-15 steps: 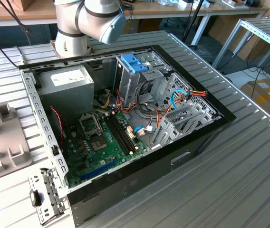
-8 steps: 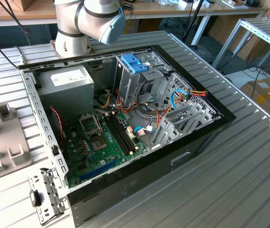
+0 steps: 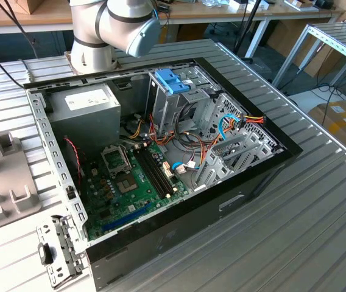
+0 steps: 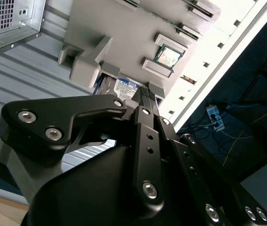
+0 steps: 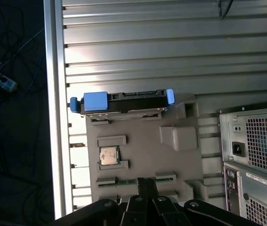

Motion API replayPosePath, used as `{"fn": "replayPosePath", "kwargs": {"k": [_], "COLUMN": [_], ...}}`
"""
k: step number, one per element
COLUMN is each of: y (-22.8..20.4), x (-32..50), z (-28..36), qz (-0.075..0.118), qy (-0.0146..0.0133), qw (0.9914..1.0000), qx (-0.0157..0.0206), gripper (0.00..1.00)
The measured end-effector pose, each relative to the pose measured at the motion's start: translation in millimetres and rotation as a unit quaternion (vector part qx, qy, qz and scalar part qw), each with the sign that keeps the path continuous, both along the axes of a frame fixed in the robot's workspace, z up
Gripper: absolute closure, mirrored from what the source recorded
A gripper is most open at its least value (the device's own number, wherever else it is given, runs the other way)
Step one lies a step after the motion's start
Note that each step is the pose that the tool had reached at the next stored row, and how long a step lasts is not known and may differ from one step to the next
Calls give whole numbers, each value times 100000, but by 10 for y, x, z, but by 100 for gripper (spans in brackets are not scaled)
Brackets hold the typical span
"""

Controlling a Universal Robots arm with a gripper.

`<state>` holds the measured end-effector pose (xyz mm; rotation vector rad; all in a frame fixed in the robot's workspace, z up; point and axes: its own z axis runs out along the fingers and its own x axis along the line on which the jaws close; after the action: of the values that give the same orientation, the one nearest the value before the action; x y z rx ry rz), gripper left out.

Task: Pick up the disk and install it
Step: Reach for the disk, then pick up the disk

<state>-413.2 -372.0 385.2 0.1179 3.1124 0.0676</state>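
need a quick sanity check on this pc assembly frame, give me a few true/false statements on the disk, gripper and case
1. The disk stands on edge in the grey fixture tray. True.
2. The gripper holds the disk. False: the disk sits in the tray, apart from the gripper.
3. A processor chip lies in a tray pocket. True.
4. The computer case is closed. False: it lies open, and its motherboard shows.

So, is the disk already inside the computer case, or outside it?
Outside: in the first wrist view the disk rests on the grey holder on the table, beside the case.
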Motion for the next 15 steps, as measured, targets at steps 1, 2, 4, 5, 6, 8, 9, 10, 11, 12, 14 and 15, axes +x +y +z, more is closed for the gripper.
{"fn": "replayPosePath", "kwargs": {"k": [1,2,4,5,6,8,9,10,11,12,14,15], "y": [0,0,0,0,0,0,0,0,0,0,1,1], "x": [-2,-4,-5,-5,-5,-5,-5,-6,-6,-6,-6,-6], "z": [0,-1,-1,-1,-1,-1,-1,-1,-1,-1,-1,-1], "qz": [5,-4,-4,-3,-3,-2,-3,4,43,139,336,522], "qy": [-2,-5,-4,-5,-2,-5,-4,-3,-5,-5,-4,-3], "qw": [100000,100000,100000,100000,100000,100000,100000,100000,100000,100000,99999,99999], "qx": [1,3,2,1,1,4,2,1,0,2,1,0], "gripper": [89,89,89,89,89,89,89,89,89,89,89,89]}}
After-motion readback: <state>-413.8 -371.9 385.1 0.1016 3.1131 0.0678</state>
